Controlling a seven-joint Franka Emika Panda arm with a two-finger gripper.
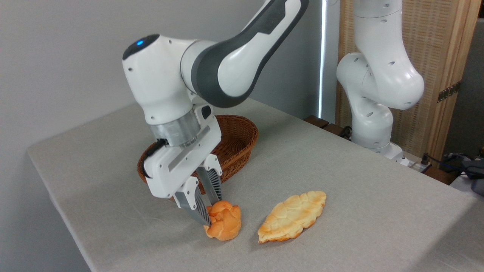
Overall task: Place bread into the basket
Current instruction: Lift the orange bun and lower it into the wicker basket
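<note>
The bread (pixel 225 223), a small orange-golden knotted bun, rests on the grey tablecloth near the bottom of the picture. My gripper (pixel 212 212) comes down on it at a slant from the upper left. Its two ribbed fingers straddle the bun's left part and both touch it, so it looks shut on the bread. The bun still sits on the table. The basket (pixel 238 139), an oval brown wicker one, stands just behind the gripper; the hand hides its left half.
A longer, flatter, paler leaf-shaped bread (pixel 292 216) lies right of the bun. The arm's white base (pixel 372 124) stands at the back right beside a wooden screen. The table runs on below the bun, past the bottom of the picture.
</note>
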